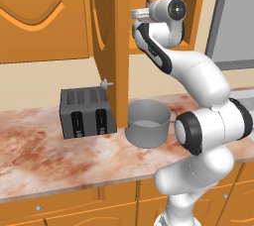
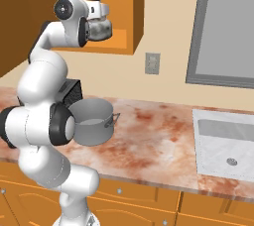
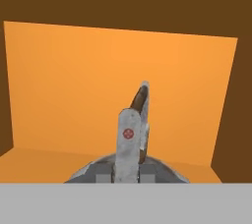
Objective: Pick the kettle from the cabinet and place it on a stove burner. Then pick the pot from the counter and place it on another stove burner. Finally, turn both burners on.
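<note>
Kettle (image 2: 100,29): small, rounded, shiny silver-grey; its upright loop handle (image 3: 132,139) is rising edge-on in the hand view.
Place: sitting inside the open orange cabinet (image 2: 124,46), at shelf level.
Arm: reaching up into the cabinet.
Gripper (image 3: 127,178): fingers are clamping the kettle's handle.

Your arm (image 1: 208,121) is a glossy white chain of fat rounded links, filling the right half of the left base frame. You'll see black bands ringing each joint, and a black stripe along the upper link. At upper centre, the wrist ends in a round dark cap with a small silver hub. Its end effector (image 2: 99,11) is a white block.
</note>
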Controlling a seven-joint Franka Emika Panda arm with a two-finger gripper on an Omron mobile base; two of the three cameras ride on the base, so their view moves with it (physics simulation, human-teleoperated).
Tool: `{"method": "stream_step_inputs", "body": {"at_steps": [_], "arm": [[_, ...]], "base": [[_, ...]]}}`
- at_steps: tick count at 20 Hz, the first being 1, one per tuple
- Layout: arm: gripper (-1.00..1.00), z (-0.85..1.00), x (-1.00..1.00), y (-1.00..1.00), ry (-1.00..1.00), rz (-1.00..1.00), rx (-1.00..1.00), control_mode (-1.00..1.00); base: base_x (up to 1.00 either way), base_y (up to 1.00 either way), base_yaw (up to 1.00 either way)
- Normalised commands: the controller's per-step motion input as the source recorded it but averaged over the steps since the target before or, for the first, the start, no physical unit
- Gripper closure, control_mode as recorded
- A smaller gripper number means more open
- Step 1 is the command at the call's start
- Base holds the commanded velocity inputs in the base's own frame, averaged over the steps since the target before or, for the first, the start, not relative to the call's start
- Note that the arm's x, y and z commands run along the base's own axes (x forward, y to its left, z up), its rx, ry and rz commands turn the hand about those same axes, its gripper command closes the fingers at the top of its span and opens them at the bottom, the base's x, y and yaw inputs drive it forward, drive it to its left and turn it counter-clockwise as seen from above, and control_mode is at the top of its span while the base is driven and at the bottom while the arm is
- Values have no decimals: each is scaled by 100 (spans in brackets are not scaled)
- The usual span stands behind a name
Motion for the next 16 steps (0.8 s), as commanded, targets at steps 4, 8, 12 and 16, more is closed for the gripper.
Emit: {"method": "stream_step_inputs", "body": {"at_steps": [4,8,12,16], "arm": [[100,0,-16,0,-3,0,0,-100],[100,0,-32,6,-14,0,-1,-100],[100,0,-14,9,-11,0,-1,-100],[100,0,-8,2,-1,0,-1,-100]], "base": [[0,0,0],[0,0,0],[0,0,0],[0,0,0]]}}
